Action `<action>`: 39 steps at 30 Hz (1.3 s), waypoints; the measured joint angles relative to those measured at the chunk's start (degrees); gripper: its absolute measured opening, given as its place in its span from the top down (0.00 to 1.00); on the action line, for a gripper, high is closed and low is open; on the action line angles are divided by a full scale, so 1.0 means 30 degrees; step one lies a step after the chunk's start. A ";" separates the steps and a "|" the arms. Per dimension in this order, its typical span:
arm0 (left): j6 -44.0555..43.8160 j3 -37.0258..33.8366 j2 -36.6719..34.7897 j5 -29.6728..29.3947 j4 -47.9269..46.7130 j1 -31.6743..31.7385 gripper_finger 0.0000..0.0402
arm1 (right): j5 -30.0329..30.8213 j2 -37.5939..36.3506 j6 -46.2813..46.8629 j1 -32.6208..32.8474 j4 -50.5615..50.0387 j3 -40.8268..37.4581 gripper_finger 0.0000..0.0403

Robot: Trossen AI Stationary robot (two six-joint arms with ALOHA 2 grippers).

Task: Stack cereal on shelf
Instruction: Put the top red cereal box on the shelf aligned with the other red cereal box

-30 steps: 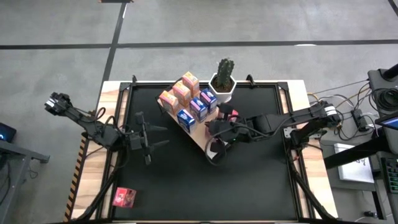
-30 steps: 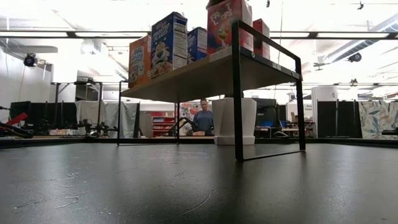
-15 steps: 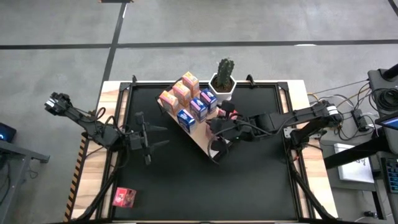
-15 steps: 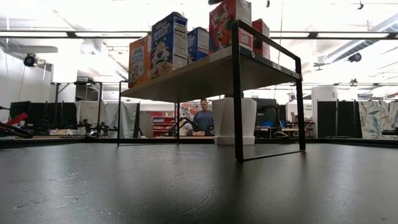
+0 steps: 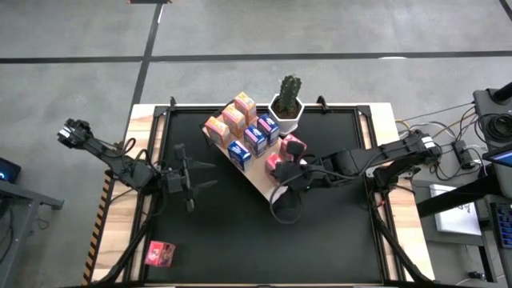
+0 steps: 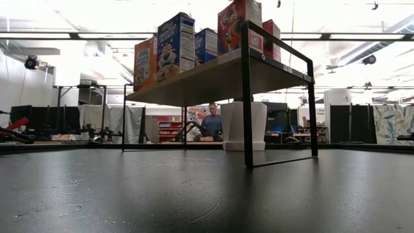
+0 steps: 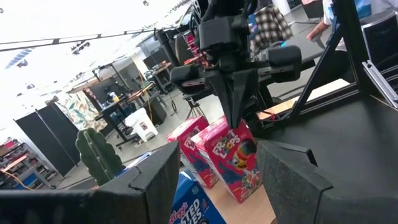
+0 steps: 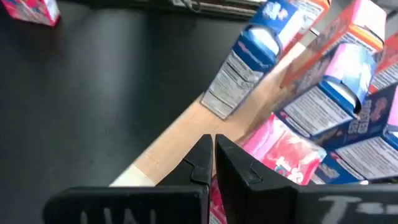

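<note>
The shelf [image 5: 258, 181], a light-wood board on black legs, stands slantwise mid-table. On it stand several cereal boxes: orange [image 5: 216, 126], blue [image 5: 239, 152] and two pink ones [image 5: 274, 162] [image 5: 294, 146]. My right gripper [image 5: 282, 170] is shut, just to the right of the nearer pink box [image 7: 233, 158]. My left gripper [image 5: 203, 176] waits open on the table's left, pointing level at the shelf. One red box [image 5: 160, 254] lies on the table's near left corner. My right gripper points its shut fingertips [image 7: 234, 122] slanting down from the table's right, at the top edge of the nearer pink box [image 7: 236, 132]. Whether they touch it I cannot tell. The box stands upright on the shelf board.
A white potted cactus [image 5: 288, 104] stands at the table's far edge behind the shelf. The black tabletop [image 5: 320, 240] lies bare toward its near edge. In the low view a person [image 6: 211, 123] sits in the room beyond.
My right gripper, still shut, has drawn back from over the nearer pink box toward the table's right and near edges and has tipped its fingers downward. The pink box, covered before, now shows upright on the shelf.
</note>
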 joint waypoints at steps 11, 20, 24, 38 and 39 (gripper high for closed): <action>0.0000 0.0001 0.0000 0.0000 0.0007 -0.0005 0.51 | 0.0998 -0.0012 -0.0586 -0.0044 -0.0374 -0.0182 0.98; 0.0000 0.0001 0.0000 0.0000 0.0007 -0.0006 0.51 | 0.1618 0.0003 -0.3108 -0.0044 -0.0455 -0.0205 0.98; 0.0000 0.0001 0.0000 0.0000 0.0005 -0.0003 0.51 | 0.1832 0.0003 -0.3378 -0.0051 -0.0822 -0.0213 0.98; 0.0000 0.0001 0.0000 0.0000 0.0000 -0.0006 0.51 | 0.2036 -0.0023 -0.4550 0.0082 -0.1298 -0.0215 0.98; 0.0000 0.0001 0.0000 0.0000 0.0000 -0.0006 0.51 | 0.2023 -0.0048 -0.4707 0.0090 -0.1306 -0.0220 0.98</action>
